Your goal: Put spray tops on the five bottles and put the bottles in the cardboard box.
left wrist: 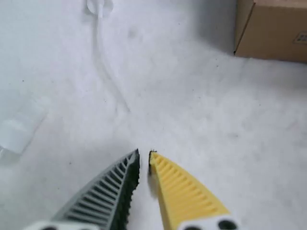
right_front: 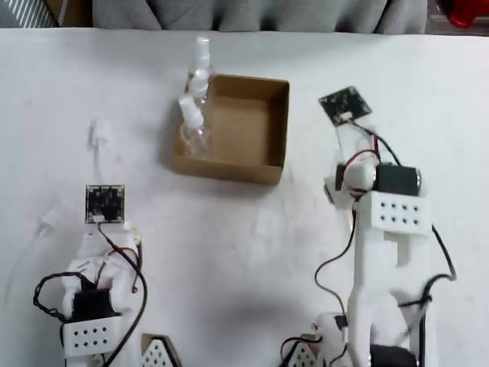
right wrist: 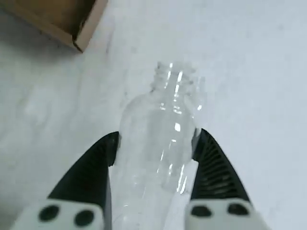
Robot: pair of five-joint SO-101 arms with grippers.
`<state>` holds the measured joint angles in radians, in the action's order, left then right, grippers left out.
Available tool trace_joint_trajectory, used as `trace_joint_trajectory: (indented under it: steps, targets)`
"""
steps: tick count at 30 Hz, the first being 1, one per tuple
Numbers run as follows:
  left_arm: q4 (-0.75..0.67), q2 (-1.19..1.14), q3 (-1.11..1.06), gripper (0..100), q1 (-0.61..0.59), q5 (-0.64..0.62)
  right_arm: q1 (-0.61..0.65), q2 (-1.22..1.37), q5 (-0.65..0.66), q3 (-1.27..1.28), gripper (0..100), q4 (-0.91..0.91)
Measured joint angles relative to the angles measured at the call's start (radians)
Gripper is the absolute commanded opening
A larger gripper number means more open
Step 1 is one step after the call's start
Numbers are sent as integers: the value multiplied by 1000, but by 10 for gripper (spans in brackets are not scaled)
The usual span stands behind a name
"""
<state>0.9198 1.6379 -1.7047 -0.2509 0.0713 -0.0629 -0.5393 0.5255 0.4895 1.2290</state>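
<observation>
Bottle [right wrist: 158, 129], base past frame edge

The left arm [right_front: 92, 306] sits folded low, below and to the left of the cardboard box [right_front: 225, 168] and well apart from it, with its wrist aimed up the table toward the box's near left corner. The left gripper [left wrist: 144, 155] tilts down at the table, its grey finger [left wrist: 112, 187] and yellow finger [left wrist: 182, 191] drawn together with only a thin slit between the tips. The right arm [right_front: 386, 245] stretches farther out, to the right of the box, with its wrist near the box's right wall. The right gripper [right wrist: 156, 139] presses its two dark fingers [right wrist: 91, 172] on either side of a clear bottle [right wrist: 168, 96], whose open neck juts past the fingertips.
</observation>
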Motion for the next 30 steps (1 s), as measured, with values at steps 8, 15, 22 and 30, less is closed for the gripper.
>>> trace_joint_trajectory:
  steps: [8, 15, 22, 30]
  targets:
    - [0, 0, 0, 49, 0, 0, -28, -107, -2, 183, 15, -430]
    - [0, 0, 0, 49, 0, 0, -28, -118, -3, 400, 15, -795]
    - [0, 0, 0, 49, 0, 0, -12, -117, -296, 462, 15, -1042]
    - [0, 0, 0, 49, 0, 0, 106, -124, -535, 486, 15, -1218]
